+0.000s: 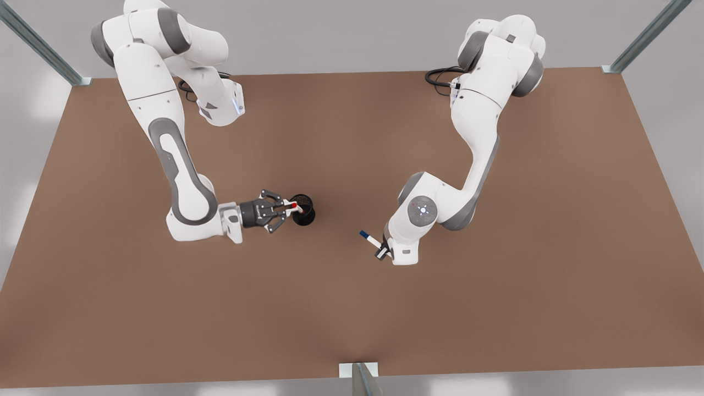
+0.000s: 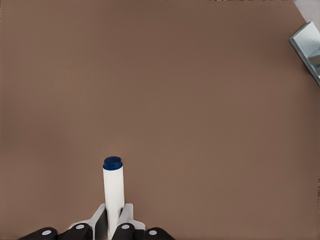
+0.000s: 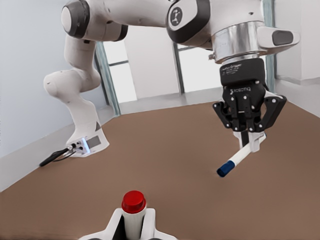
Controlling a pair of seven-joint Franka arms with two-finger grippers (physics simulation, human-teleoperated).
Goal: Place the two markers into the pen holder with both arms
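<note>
The black pen holder [image 1: 304, 210] stands near the middle of the brown table [image 1: 352, 308]. My right gripper [image 1: 290, 208], on the arm at the front view's left, is shut on the red-capped marker [image 1: 295, 205], whose red end sits at the holder's rim. From the right wrist, the red marker [image 3: 134, 206] points out between the right gripper's [image 3: 134, 224] fingers. My left gripper [image 1: 383, 248], at the front view's right, is shut on the blue-capped marker [image 1: 366, 236], apart from the holder. That blue marker [image 2: 113, 187] stands out of the left gripper [image 2: 114, 221]; it also appears across the table [image 3: 234, 162].
Metal frame posts stand at the table's far corners [image 1: 77, 77] [image 1: 610, 69] and at the middle of its near edge [image 1: 360, 379]. One post [image 2: 306, 45] lies beyond the blue marker. Arm bases and cables [image 1: 440, 77] occupy the far edge.
</note>
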